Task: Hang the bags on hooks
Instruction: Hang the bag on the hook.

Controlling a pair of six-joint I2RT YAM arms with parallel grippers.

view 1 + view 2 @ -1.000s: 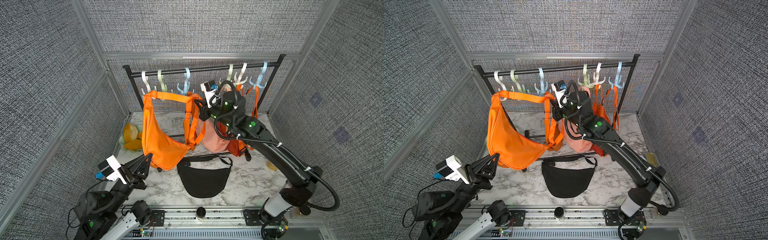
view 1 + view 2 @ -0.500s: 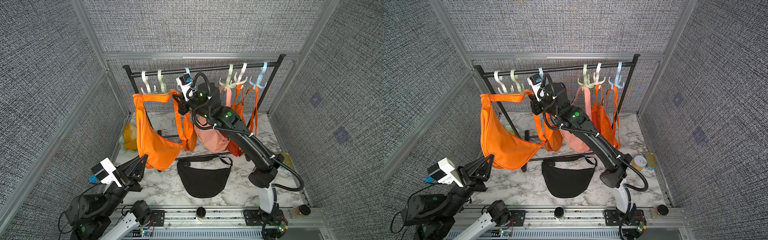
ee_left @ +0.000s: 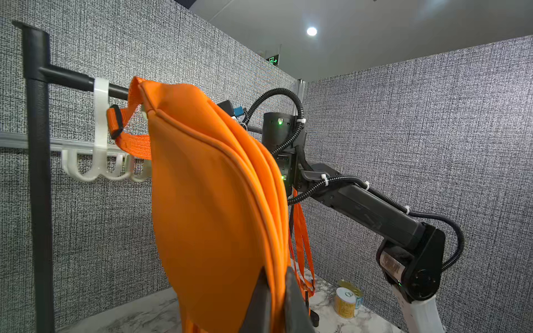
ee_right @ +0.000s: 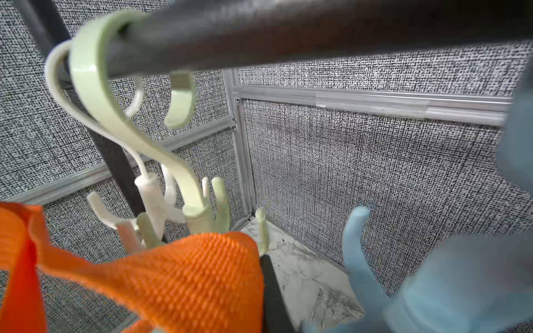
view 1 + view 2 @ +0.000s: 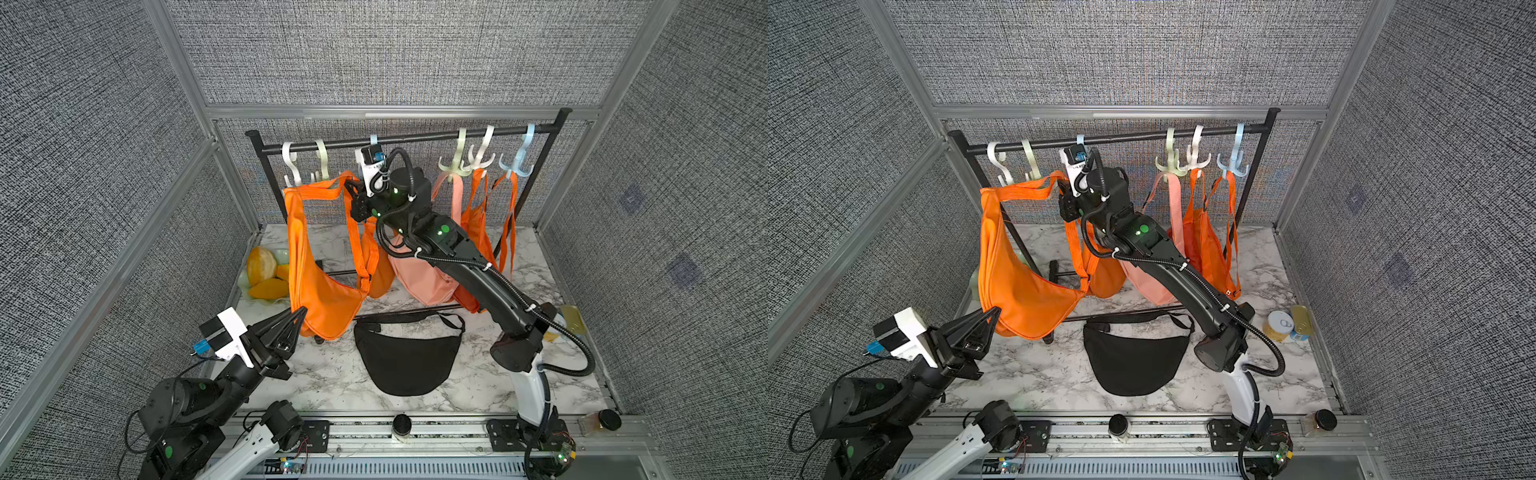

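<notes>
The orange bag hangs in the air, stretched between both grippers. My right gripper is shut on its strap, just under the black rail. It sits between the pale green hook and the blue hook. The strap's other end reaches the white hook; I cannot tell if it is caught there. My left gripper is shut on the bag's lower edge.
A black bag lies flat on the marble table. A peach bag and further orange bags hang from the right-hand hooks. Fruit sits at the back left; cans stand at the right edge.
My right gripper has carried the strap left and up along the rail, from near the peach bag to the left-hand hooks. The bag's body stayed about where it was. The left gripper kept its hold.
</notes>
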